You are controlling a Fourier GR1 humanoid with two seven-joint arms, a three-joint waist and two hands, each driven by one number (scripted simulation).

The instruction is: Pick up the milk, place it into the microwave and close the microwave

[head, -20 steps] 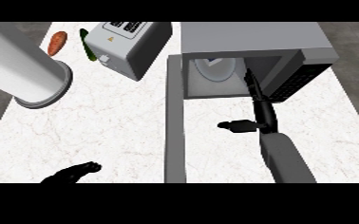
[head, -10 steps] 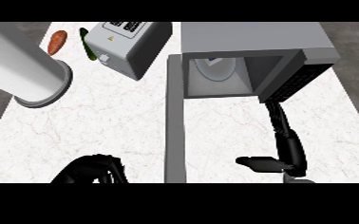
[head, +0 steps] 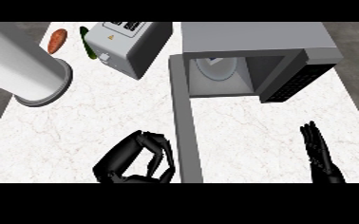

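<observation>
Milk (head: 214, 66) apparently inside microwave (head: 252, 38), so closing remains: left hand (head: 136, 159), curled and empty, must swing the door (head: 185, 123) just to its right; right hand (head: 319, 154) rests flat-fingered.

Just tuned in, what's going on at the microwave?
The microwave has its door standing open, with a white item, likely the milk, inside. The left hand, fingers curled and holding nothing, sits close beside the door. The right hand is open near the lower right, touching nothing.
</observation>
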